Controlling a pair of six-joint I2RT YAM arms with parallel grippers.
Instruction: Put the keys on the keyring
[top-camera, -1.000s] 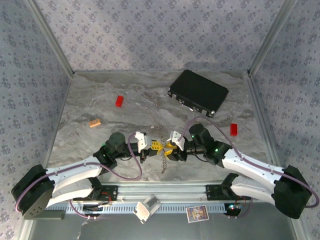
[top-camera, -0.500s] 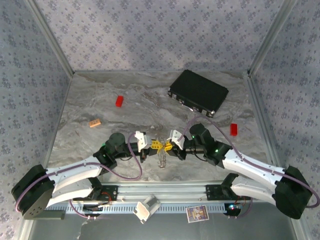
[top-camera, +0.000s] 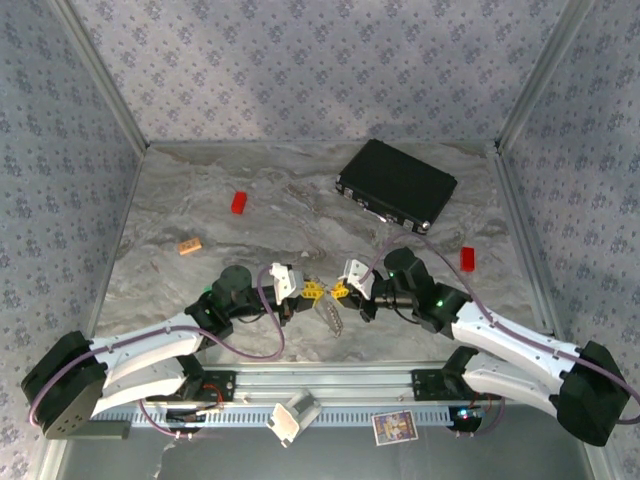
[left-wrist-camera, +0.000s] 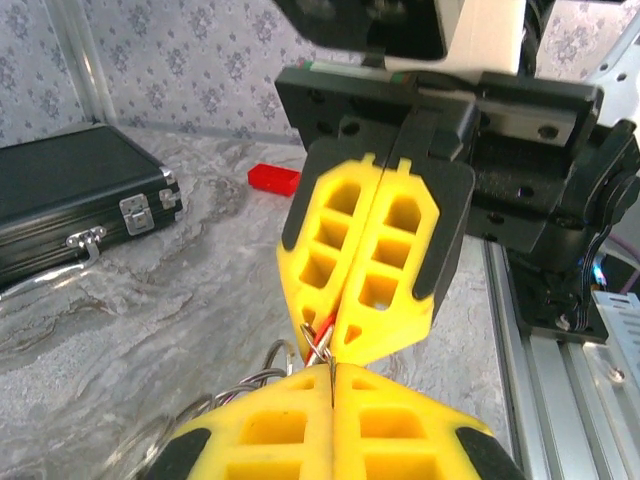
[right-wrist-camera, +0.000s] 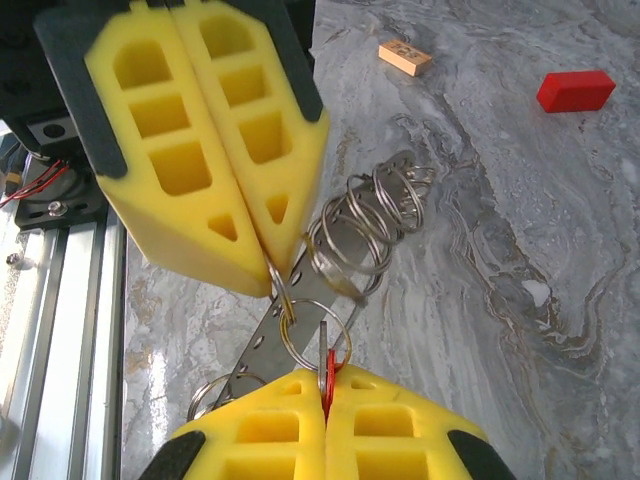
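Nearest the bases, at about 6 o'clock on the grey marbled table (top-camera: 200, 190), the two grippers met tip to tip. The right gripper (right-wrist-camera: 325, 385) was clamped shut on the small key with the red plastic head (right-wrist-camera: 329, 366), of which only a red sliver showed between its yellow pads. At 9 o'clock from it, the left gripper (right-wrist-camera: 277, 268) was pinched shut on one loop of the keyring, a silvery cluster of wire split rings on a flat metal strip (right-wrist-camera: 360, 235). This looked like the threading step, and next the key's eye would need working along a ring's coil. The pads hid whether it was already on, and whether the cluster touched the table was unclear. The flat black case (top-camera: 396, 185) lay far off at 1 o'clock.
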